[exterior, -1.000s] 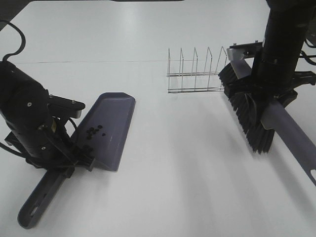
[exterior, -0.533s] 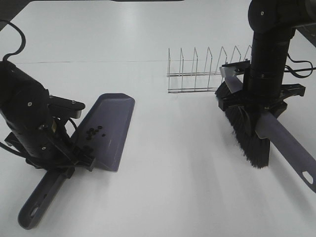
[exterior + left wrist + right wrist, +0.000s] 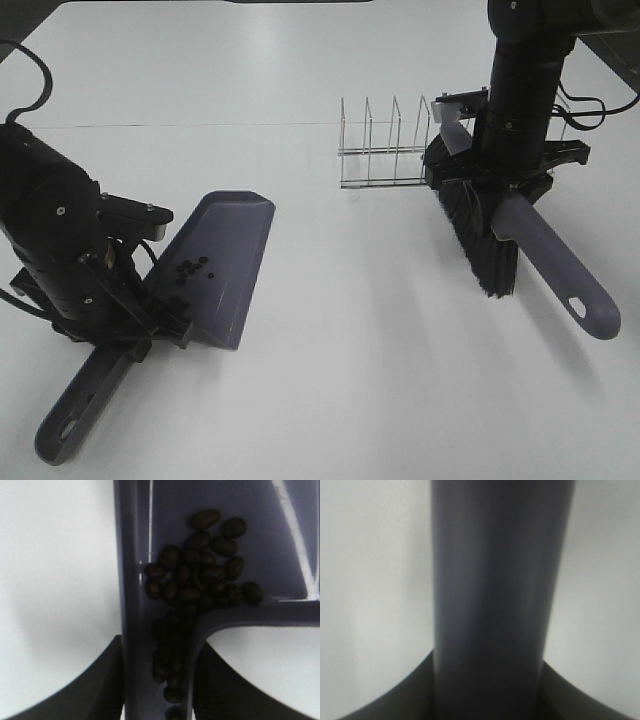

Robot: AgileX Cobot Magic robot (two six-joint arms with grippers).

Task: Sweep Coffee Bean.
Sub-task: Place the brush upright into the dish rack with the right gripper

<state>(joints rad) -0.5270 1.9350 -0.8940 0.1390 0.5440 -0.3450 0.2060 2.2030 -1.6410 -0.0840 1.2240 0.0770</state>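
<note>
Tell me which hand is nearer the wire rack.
Right. The right hand, shut on the brush, hangs at one end of the wire rack; the left hand holds the dustpan, far from it.

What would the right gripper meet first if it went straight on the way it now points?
The right gripper points down, shut on the brush handle. Only bare table lies below, so the bristles would probably touch it first; their height above it is unclear.
</note>
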